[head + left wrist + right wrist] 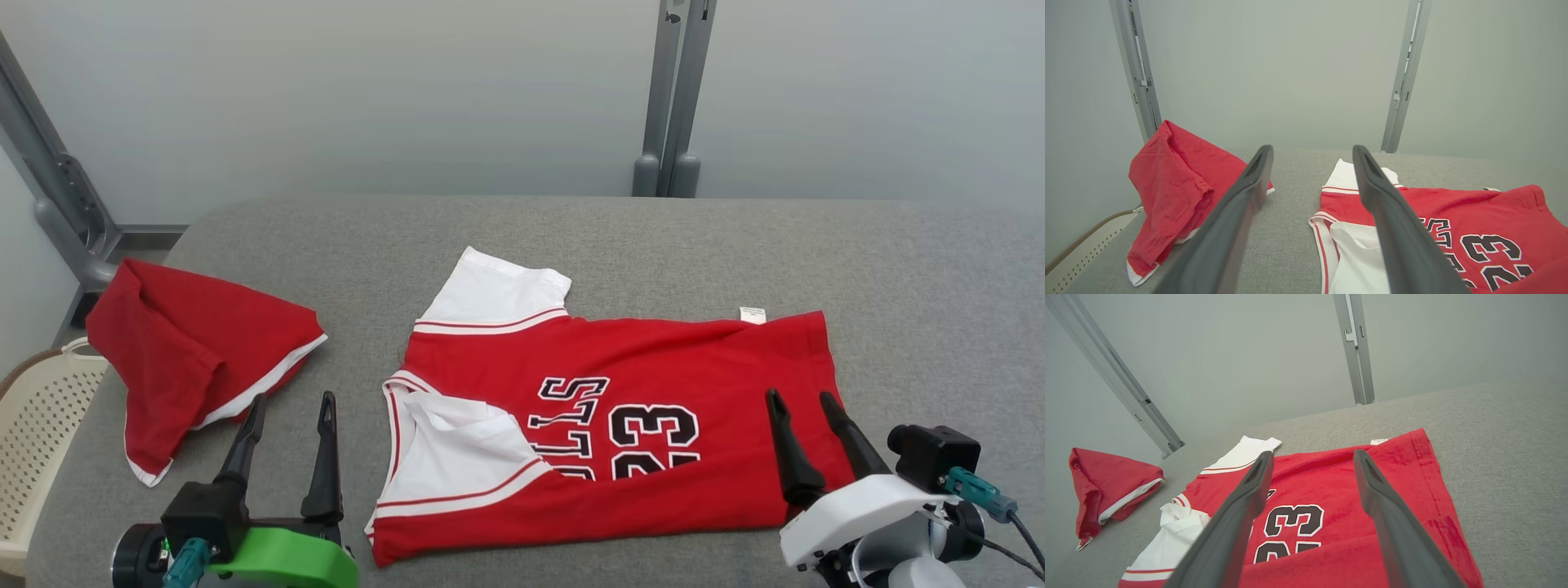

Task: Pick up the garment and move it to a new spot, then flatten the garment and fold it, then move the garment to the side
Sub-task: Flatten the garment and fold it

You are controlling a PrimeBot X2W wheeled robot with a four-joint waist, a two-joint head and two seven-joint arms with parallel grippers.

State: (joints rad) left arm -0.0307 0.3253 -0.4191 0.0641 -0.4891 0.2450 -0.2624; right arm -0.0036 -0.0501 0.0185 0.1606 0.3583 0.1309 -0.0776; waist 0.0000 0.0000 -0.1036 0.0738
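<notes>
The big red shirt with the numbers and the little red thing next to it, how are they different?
The jersey lies spread nearly flat mid-table; the small red garment sits bunched up at the left edge. The jersey shows black lettering, 23 and white sleeves; the small red garment is plain with thin white trim. Both are red and white, on the grey table.
</notes>
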